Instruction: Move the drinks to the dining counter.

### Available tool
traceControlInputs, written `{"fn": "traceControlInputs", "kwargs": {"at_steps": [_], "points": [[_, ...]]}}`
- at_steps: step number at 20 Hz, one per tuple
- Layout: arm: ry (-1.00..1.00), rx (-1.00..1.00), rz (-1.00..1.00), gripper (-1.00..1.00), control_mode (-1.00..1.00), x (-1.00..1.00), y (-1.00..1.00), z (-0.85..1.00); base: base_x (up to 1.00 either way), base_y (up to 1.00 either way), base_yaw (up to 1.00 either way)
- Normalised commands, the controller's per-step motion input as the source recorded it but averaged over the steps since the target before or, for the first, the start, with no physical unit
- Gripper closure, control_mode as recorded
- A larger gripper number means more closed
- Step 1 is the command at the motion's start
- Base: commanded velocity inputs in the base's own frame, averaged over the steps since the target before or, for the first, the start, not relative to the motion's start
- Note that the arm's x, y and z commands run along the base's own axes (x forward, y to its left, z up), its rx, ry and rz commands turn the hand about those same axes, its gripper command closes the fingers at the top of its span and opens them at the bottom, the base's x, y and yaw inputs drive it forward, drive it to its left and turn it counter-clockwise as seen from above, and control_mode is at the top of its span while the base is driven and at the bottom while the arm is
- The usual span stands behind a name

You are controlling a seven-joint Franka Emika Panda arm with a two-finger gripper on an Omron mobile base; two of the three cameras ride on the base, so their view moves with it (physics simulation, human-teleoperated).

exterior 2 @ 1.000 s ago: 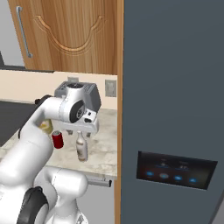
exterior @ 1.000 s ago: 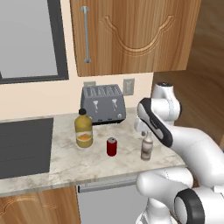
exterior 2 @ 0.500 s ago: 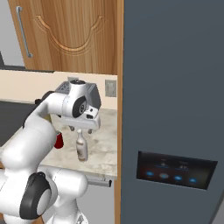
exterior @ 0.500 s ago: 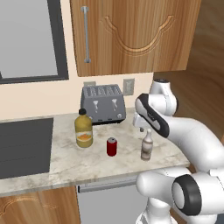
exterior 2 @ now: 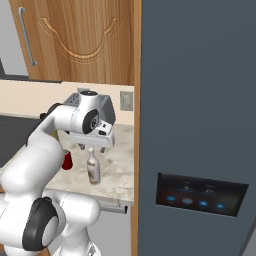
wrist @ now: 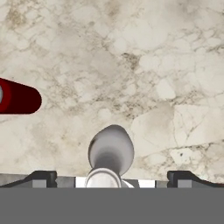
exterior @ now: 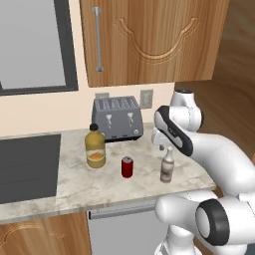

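The slim brown bottle [exterior: 167,166] [exterior 2: 93,170] stands upright near the right end of the marble worktop [exterior: 74,191]. My gripper [exterior: 162,144] [exterior 2: 91,148] hangs open straight above its whitish neck, not touching it. In the hand view the bottle [wrist: 110,153] sits centred between my open gripper's [wrist: 111,177] fingertips [wrist: 41,177]. The small red can [exterior: 127,167] [exterior 2: 67,160] [wrist: 19,97] stands left of the bottle. Further left is the large orange-juice bottle [exterior: 94,147] with a black cap. The dining counter is out of view.
A grey toaster [exterior: 117,117] stands against the wall behind the drinks. A black cooktop [exterior: 25,164] lies at the worktop's left. Wooden cabinets [exterior: 149,40] hang overhead. A tall dark panel [exterior 2: 200,125] rises right of the worktop.
The arm's elbow has swung a little while the hand stays over the slim bottle's neck. The jaws stay wide open. The drinks have not moved.
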Motion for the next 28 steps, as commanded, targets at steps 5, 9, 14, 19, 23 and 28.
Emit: {"fn": "traceControlInputs", "kwargs": {"at_steps": [5,9,14,19,23,28], "points": [[0.0,0.0,0.0,-1.0,-1.0,0.0,0.0,0.0,0.0,0.0,0.0],[0.0,0.0,0.0,-1.0,-1.0,0.0,0.0,0.0,0.0,0.0,0.0],[0.0,0.0,0.0,-1.0,-1.0,0.0,0.0,-0.01,0.0,0.0,0.0],[0.0,0.0,0.0,-1.0,-1.0,0.0,0.01,-0.03,0.0,0.0,0.0],[0.0,0.0,0.0,-1.0,-1.0,-0.01,0.06,-0.09,0.0,0.0,0.0],[0.01,0.0,0.0,-1.0,-1.0,-0.02,0.06,-0.13,0.0,0.0,0.0]]}}
